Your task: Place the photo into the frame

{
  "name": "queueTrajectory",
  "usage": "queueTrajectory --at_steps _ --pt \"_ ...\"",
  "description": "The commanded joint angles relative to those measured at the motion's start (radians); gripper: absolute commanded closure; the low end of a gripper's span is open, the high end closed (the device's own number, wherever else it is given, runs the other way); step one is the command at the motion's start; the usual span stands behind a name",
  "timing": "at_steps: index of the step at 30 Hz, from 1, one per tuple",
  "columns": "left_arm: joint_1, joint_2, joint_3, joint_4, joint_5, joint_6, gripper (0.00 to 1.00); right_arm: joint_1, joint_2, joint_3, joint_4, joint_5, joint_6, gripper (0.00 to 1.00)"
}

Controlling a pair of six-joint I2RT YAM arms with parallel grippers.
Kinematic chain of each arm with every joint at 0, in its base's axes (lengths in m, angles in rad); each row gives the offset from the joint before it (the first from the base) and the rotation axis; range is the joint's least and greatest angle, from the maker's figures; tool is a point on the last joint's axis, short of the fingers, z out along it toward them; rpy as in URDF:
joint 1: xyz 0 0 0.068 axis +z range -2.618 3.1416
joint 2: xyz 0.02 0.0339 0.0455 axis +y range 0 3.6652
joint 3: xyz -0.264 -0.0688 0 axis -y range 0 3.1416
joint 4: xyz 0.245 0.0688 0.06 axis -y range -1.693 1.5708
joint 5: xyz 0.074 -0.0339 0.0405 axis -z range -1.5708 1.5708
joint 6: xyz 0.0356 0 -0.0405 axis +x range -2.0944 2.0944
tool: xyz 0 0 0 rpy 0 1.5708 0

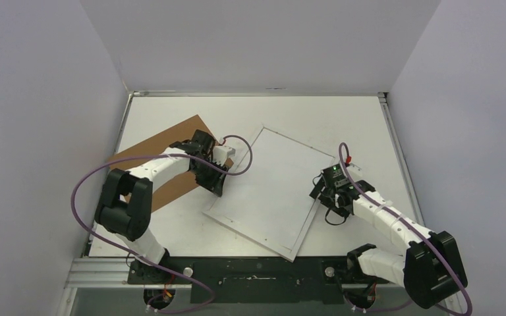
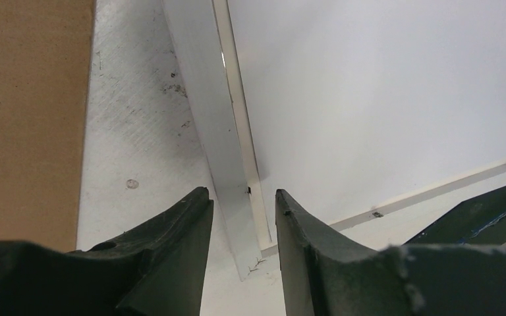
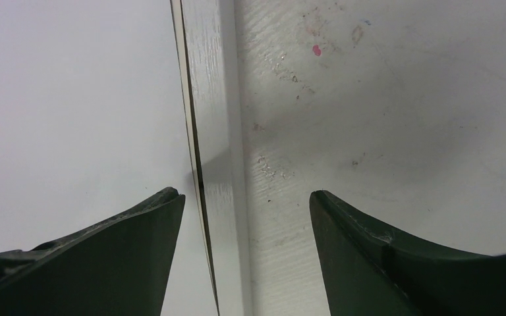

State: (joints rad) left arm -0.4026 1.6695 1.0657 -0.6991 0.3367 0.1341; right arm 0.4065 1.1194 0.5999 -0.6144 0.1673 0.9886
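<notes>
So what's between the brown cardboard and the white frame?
Only a bare, scuffed strip of table, shown in the left wrist view between the cardboard and the frame. In the top view the left arm covers part of it.

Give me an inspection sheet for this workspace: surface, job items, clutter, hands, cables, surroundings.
Surface: white table, scuffed and stained.
Job's things: white frame flat, skewed, mid-table; photo not in sight.
Clutter: brown cardboard board at left, beneath the left arm.
Hands: left hand open astride the frame's left edge; right hand open astride its right edge.
Cables: purple cables loop off both arms.
Surroundings: plain pale walls.
</notes>
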Motion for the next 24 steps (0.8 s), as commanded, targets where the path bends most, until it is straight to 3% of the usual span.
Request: queueTrajectory --at_steps 1,24 --pt "0.014 -0.05 0.028 -0.016 0.048 -0.009 0.61 0.003 0.015 -0.007 0.029 0.0 0.008 0.29" --pt "0.045 -0.054 0.124 -0.084 0.079 0.014 0.6 0.001 0.077 -0.053 0.048 -0.009 0.009 0.3"
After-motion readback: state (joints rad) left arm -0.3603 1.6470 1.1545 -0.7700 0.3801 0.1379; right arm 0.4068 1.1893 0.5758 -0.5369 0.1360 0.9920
